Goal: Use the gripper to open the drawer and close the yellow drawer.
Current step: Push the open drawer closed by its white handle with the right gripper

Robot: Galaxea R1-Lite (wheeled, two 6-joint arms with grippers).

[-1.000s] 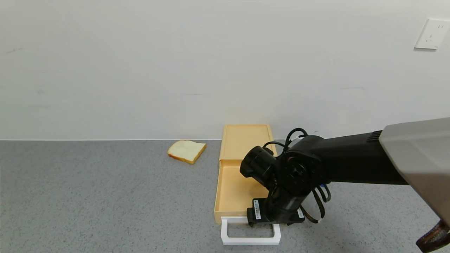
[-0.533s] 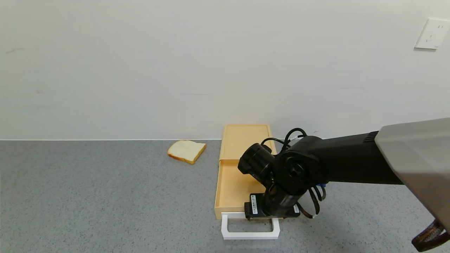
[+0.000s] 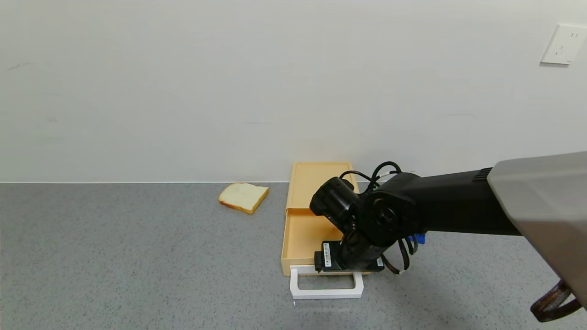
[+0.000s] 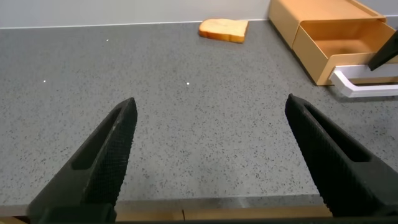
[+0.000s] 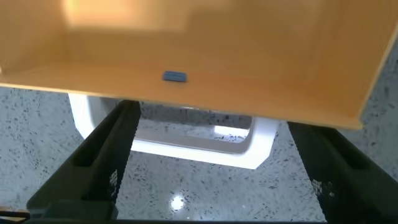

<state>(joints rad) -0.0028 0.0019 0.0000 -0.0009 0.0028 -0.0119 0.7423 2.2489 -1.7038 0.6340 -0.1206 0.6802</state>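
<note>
Hiding part of the pale yellow plastic drawer (image 3: 305, 233) beneath it, the black two-fingered right gripper (image 3: 340, 270) hangs with fingers spread, grasping nothing, astride the white loop handle (image 3: 326, 288), fingertips partly hidden.

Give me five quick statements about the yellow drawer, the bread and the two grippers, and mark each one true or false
1. The drawer is pulled partly out of its yellow box. True.
2. A bread slice lies inside the open tray. False: it lies on the grey counter, to the robot's left of the box.
3. The right gripper is at the white handle. True.
4. The left gripper is clamped on the handle. False: it is open above bare counter, away from the drawer.
5. The open tray holds several items. False: no loose items show in it.
</note>
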